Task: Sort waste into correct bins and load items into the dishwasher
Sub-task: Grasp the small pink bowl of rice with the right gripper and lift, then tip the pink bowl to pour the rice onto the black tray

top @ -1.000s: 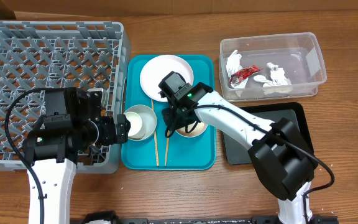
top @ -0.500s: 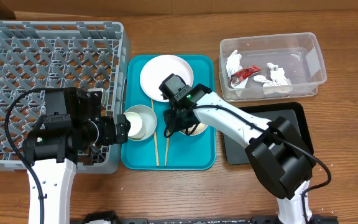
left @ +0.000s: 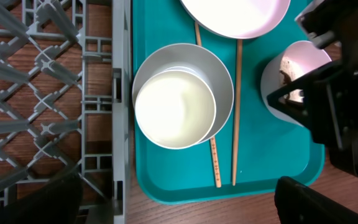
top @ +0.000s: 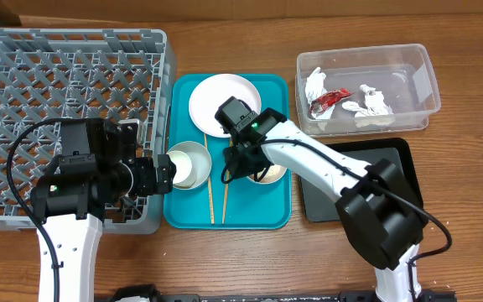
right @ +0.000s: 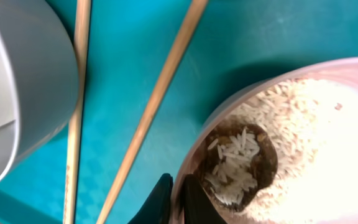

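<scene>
Right wrist view: the right gripper has its jaws clamped on the small white dish rim; overhead, the left gripper, left of the grey bowl, holds its jaws wide apart.

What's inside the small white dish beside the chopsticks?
The small white dish holds loose white rice grains and a brown food lump near the rim that the right pincer is shut on. Overhead, the arm covers most of it.
</scene>
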### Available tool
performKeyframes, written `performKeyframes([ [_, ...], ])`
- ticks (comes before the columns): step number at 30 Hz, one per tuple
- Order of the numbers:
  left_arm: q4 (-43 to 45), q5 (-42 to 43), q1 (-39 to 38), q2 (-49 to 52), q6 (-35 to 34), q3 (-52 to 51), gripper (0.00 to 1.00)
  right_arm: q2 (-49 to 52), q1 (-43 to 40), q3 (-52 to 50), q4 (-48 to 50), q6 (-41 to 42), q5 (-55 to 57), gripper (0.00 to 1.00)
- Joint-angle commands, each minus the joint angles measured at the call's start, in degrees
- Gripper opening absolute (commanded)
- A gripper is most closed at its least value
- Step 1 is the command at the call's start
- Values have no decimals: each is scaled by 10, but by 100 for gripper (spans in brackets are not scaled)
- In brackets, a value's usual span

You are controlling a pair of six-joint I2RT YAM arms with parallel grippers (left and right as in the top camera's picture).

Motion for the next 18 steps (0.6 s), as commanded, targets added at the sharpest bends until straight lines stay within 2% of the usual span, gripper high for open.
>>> performKeyframes([
  [1, 0, -2, -2, 2, 13, 14, 100, -62, -13, 24, -19, 5, -9, 4],
  [11, 1, -2, -2, 2, 13, 14, 100, -187, -74, 26, -78, 6, -24, 4],
  [18, 1, -2, -2, 2, 13, 14, 100, -203, -201, 16, -111, 4, -180, 4],
])
